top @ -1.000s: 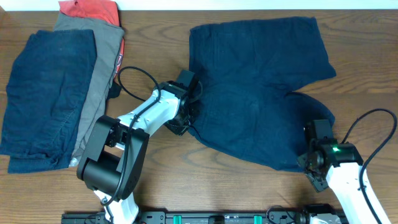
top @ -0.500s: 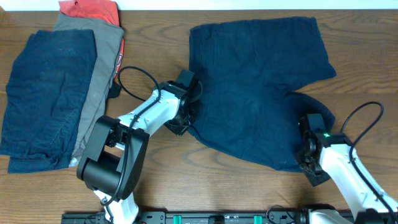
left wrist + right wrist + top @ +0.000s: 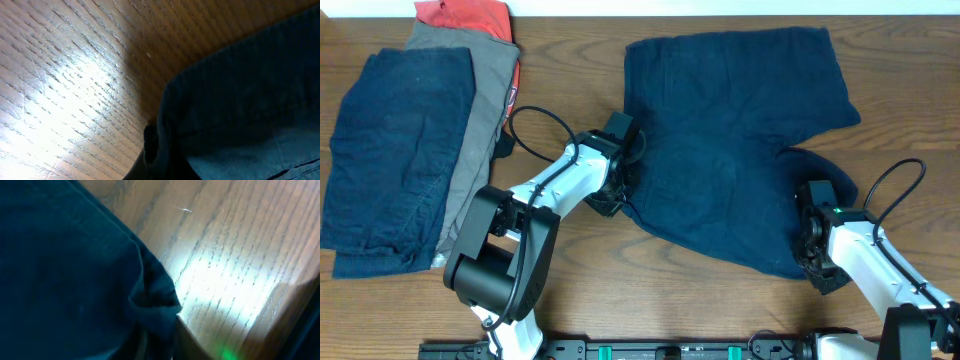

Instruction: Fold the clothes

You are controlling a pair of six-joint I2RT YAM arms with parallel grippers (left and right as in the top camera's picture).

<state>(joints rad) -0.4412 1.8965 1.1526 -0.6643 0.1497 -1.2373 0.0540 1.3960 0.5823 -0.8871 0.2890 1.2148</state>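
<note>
Two arms at navy shorts (image 3: 730,150), flat on the table (image 3: 580,60): left gripper (image 3: 623,195) at the left edge, right gripper (image 3: 807,240) at a leg hem, left jaws shut, right jaws' state unclear. Soft, light, floppy; likely pinch the hems.

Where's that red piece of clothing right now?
In the overhead view, the red garment lies at the far left corner of the table, tucked partly under the grey garment, left of the spread blue shorts.

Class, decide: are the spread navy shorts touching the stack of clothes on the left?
Apart. The overhead view shows bare table between the shorts and the stack.
</note>
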